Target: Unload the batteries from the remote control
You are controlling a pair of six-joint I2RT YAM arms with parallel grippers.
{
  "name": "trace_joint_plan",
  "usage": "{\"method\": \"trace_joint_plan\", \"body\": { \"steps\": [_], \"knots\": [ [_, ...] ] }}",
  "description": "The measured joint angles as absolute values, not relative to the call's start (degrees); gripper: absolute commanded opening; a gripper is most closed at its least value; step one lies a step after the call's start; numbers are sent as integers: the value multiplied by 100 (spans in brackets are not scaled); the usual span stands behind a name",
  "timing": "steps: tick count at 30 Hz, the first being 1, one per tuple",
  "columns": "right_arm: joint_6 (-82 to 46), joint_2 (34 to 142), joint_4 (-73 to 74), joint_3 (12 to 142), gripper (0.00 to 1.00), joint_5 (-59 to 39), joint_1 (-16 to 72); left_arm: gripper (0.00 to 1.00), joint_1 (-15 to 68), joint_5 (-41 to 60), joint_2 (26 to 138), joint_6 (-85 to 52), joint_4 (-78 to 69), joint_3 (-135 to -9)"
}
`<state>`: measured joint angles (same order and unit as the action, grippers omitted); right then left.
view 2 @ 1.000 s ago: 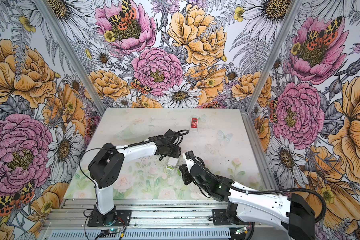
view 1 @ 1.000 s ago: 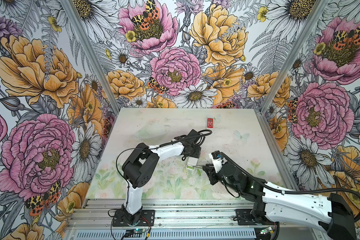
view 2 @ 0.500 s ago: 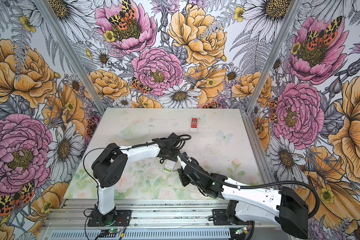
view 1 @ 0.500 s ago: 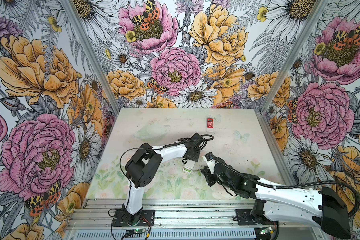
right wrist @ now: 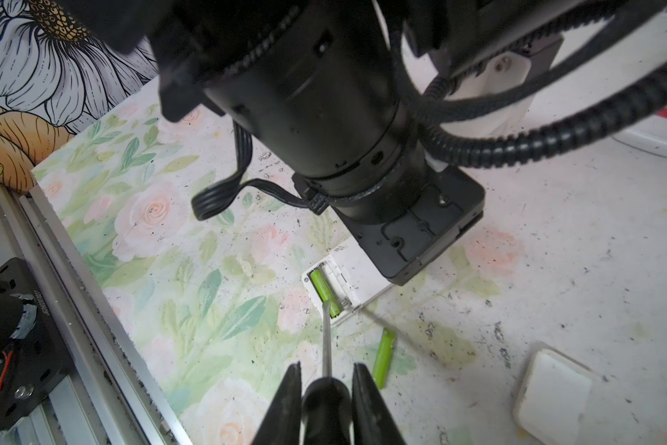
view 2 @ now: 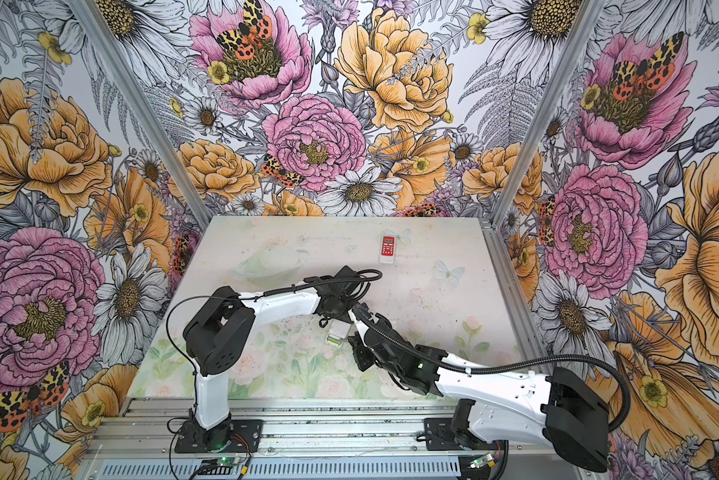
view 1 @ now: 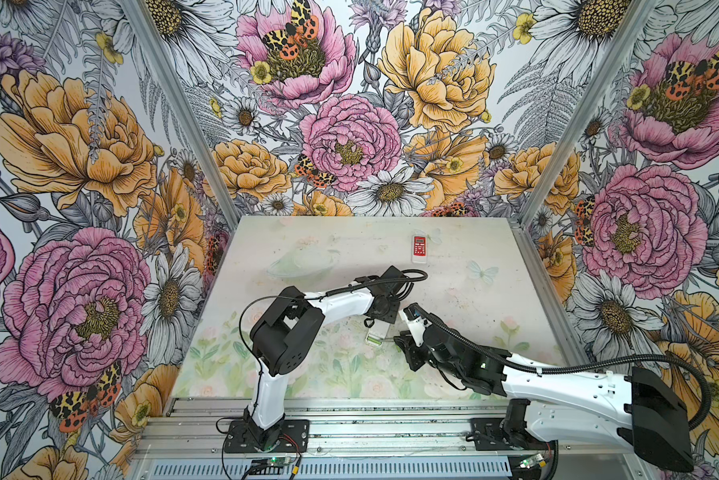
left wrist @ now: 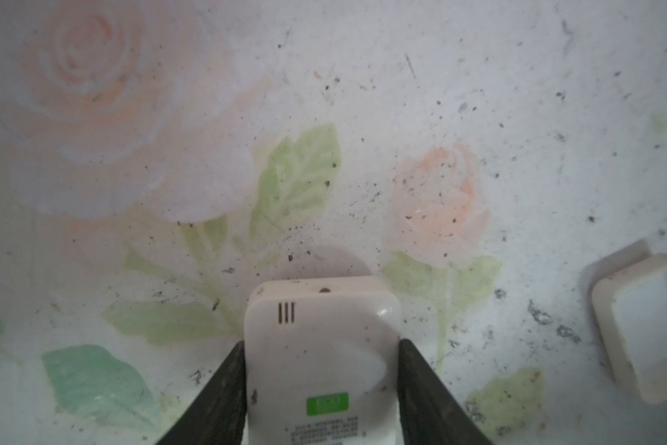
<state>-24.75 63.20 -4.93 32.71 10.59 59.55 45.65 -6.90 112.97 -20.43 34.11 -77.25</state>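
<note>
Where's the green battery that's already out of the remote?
In the right wrist view, the loose green battery lies on the table between the remote's open compartment and the right gripper, beside the screwdriver shaft.

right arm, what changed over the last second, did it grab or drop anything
The right gripper, shut on the screwdriver, shifted left in both top views, closer to the white remote. The tip now sits at the green battery in the open compartment. Nothing was taken or let go. The left gripper kept its grip on the remote, which shifted a little left and toward the front. The red remote stayed put.
</note>
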Motion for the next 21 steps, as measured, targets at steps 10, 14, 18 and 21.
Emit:
{"method": "trace_joint_plan", "body": {
  "steps": [10, 14, 18, 21],
  "knots": [
    [-2495, 6300, -576, 3199, 0, 1068, 5902, 0, 4591, -690, 11297, -2056, 3409, -7725],
    [-2495, 6300, -589, 3192, 0, 1068, 5892, 0, 4600, -687, 11297, -2058, 3409, -7725],
    [-2493, 6300, -600, 3192, 0, 1066, 5889, 0, 4600, -687, 11297, -2056, 3409, -7725],
    [-2495, 6292, -611, 3177, 0, 1068, 5889, 0, 4602, -687, 11297, -2056, 3409, -7725]
  ]
}}
